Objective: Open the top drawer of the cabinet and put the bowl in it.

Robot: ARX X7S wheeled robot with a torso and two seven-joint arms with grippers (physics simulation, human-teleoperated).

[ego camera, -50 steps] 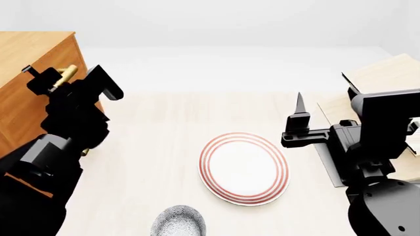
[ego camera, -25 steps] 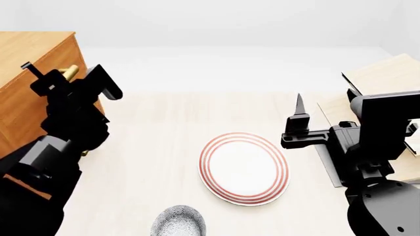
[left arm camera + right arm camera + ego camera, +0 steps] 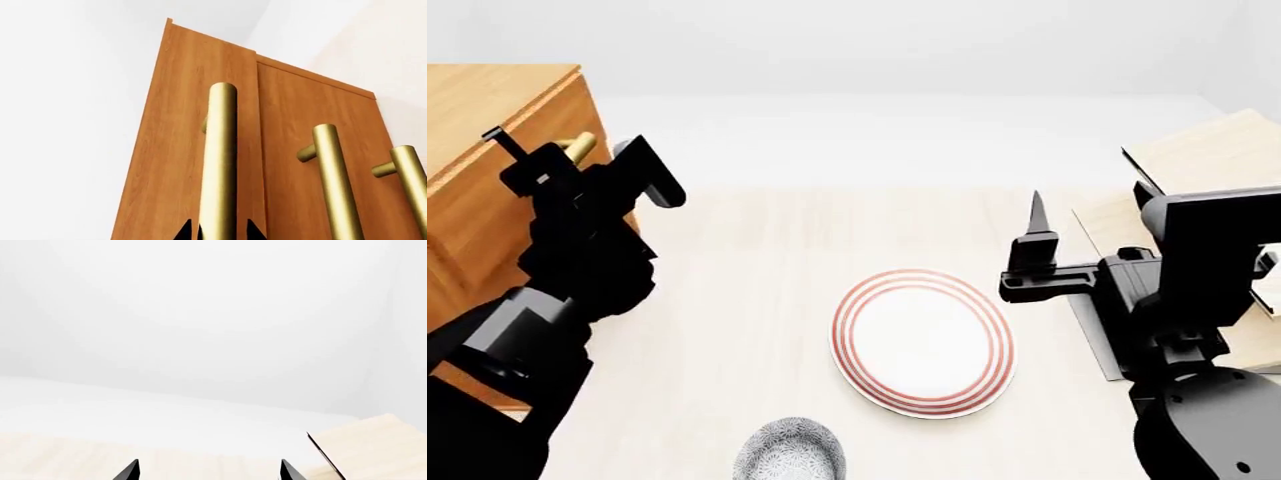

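Small deep round bowl, white with blue-grey speckles (image 3: 790, 452), sits nearest, at the front edge of the pale wood surface (image 3: 747, 290), untouched. Just beyond it lies a flat white plate with red rings (image 3: 924, 340), apart from the bowl. Right hand (image 3: 1036, 250) hovers above the surface right of the plate, empty; the right wrist view shows its 2 tips (image 3: 131, 471) spread wide apart. A tilted light-wood shelf rack on a black base (image 3: 1201, 160) stands at far right behind that arm. Left hand (image 3: 574, 165) is at the boxy orange-brown wooden cabinet (image 3: 481, 130) at far left, its fingers closed around the brass bar handle (image 3: 220, 160) of the top drawer (image 3: 190, 125); the left wrist view shows black fingertips (image 3: 253, 231) flanking the bar. That drawer front stands out slightly from the 2 lower drawer fronts (image 3: 300, 115), each with a like brass handle.
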